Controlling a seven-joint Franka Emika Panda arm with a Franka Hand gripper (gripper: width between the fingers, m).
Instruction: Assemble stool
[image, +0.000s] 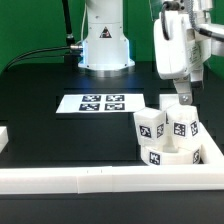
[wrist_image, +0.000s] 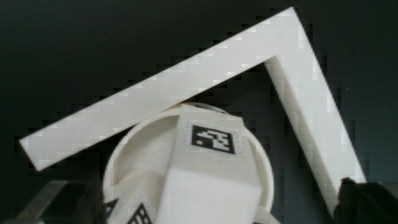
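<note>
The stool parts are bunched in the corner of the white border rails at the exterior view's right. Two white tagged leg blocks (image: 150, 127) (image: 184, 122) stand upright on the short round seat (image: 163, 156). I can partly make out a third leg behind them. My gripper (image: 183, 98) hangs just above the right-hand leg block. In the wrist view that leg block (wrist_image: 210, 150) with its tag lies between my fingertips (wrist_image: 64, 205), with dark gaps on both sides. My gripper (wrist_image: 214, 208) is open and holds nothing.
The white border rails (image: 60, 178) run along the front edge and up the right side, meeting in a corner (wrist_image: 285, 40) at the front right. The marker board (image: 103, 102) lies flat mid-table. The robot base (image: 105, 45) stands at the back.
</note>
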